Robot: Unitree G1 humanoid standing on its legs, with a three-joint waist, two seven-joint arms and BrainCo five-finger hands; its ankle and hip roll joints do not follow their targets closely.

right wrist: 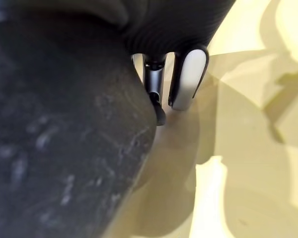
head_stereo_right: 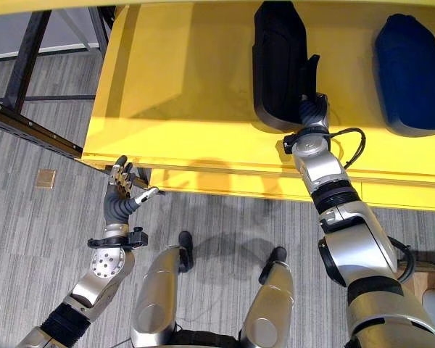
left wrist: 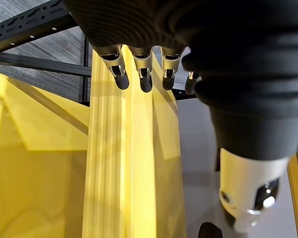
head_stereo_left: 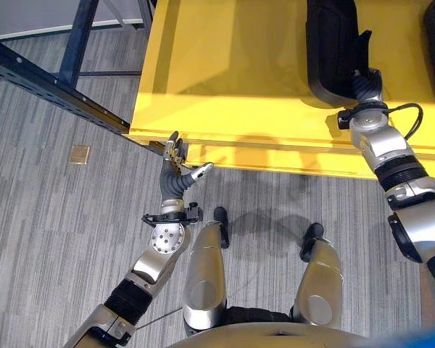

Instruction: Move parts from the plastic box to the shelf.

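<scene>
Right hand (head_stereo_right: 313, 110) touches black part (head_stereo_right: 279, 65) on yellow shelf (head_stereo_right: 188, 94).

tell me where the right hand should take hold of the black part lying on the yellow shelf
Probably at its near end. The black part lies lengthwise on the yellow shelf, broad end towards the robot, where the right hand already meets it. Coming in over the shelf's front rim, fingers could wrap that end.

Grey striped carpet floor (head_stereo_left: 51, 239) with a small tan square (head_stereo_left: 79, 154) on it, possibly a floor plate.
</scene>
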